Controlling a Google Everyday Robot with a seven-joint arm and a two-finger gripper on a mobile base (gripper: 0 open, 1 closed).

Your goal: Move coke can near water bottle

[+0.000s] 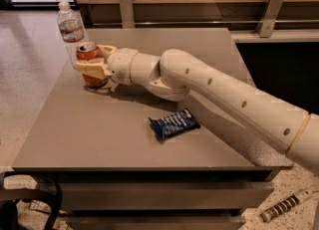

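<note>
The red-orange coke can (pixel 87 53) stands upright on the grey table (pixel 99 134) near its far left corner. Close behind it to the left stands the clear water bottle (pixel 71 27) with a white cap and a red-and-white label. My gripper (pixel 90 59) reaches in from the right, one finger in front of the can and one behind it, opening around the can. The can's base rests on or just above the tabletop. My cream arm stretches across the table from the lower right.
A dark blue snack packet (pixel 174 123) lies mid-table, in front of my arm. A wooden wall with metal rail posts (pixel 126 7) runs behind the table. The table's left edge drops to the floor just beside the bottle. A black object (pixel 15 214) sits on the floor at lower left.
</note>
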